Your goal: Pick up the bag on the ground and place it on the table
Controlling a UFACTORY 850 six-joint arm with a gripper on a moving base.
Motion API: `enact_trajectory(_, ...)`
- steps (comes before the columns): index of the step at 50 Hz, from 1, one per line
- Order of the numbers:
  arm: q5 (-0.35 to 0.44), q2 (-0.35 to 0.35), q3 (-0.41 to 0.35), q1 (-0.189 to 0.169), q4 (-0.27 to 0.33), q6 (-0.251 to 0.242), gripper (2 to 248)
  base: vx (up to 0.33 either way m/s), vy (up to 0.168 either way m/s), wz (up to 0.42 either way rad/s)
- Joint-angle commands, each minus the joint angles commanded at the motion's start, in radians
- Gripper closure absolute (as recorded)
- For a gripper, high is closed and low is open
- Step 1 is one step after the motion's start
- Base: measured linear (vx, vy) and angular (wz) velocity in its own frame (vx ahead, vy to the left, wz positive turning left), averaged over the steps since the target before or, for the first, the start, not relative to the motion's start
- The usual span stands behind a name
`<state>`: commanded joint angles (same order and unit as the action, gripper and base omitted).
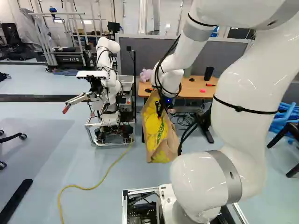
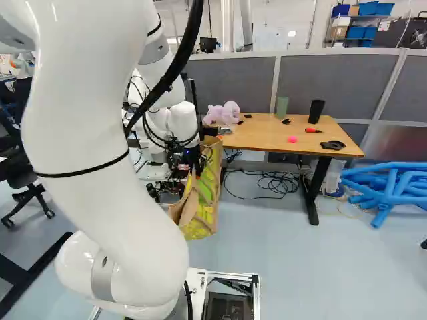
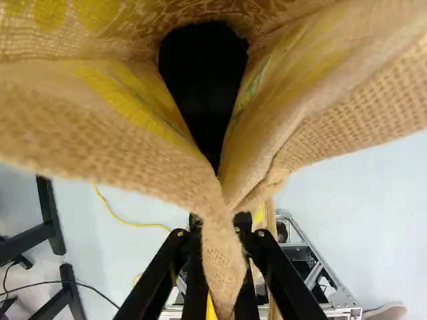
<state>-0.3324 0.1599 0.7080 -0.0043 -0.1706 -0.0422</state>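
Your gripper (image 3: 219, 223) has the bag (image 1: 156, 135) grasped by a fold of its rim, and the bag hangs short of the table (image 2: 267, 137), by the worktop's near left corner in the right base view. Its base looks lower than the worktop, so swing in without more lift and you could snag the near edge and tug the fold loose. Mind the far left corner: a sagging bag could shove the pink plush toy (image 2: 223, 113) off

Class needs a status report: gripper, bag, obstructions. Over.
Gripper shut on bag. Bag hanging, not yet on table. Pink plush toy at table's bag-side end, possibly in the way.
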Motion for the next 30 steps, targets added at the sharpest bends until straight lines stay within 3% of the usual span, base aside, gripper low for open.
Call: enact_trajectory(30,-0.080,-0.086,0.012,-0.014,0.000,0.000,217,0.000,0.000,0.000)
